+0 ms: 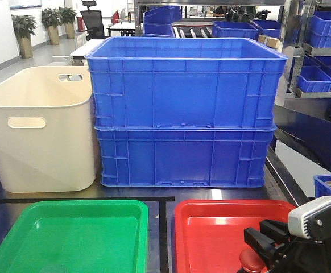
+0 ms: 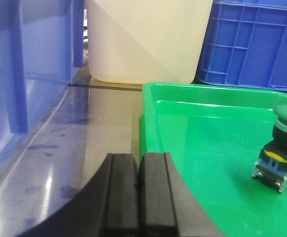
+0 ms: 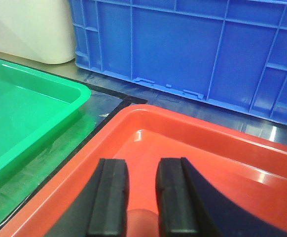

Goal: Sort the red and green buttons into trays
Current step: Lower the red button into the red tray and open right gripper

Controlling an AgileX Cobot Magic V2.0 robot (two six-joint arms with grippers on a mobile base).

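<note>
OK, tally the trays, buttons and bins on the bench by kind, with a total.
Trays: 2, the green tray and the red tray
Buttons: 2, the green button and the red button
Blue crates, stacked: 2, upper and lower
Cream tub: 1
Total: 7

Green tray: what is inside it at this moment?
The green tray holds the green button, resting on its floor in the left wrist view. The front view shows the tray's far part bare; its near edge is cropped, so only the top of the button is seen there.
</note>
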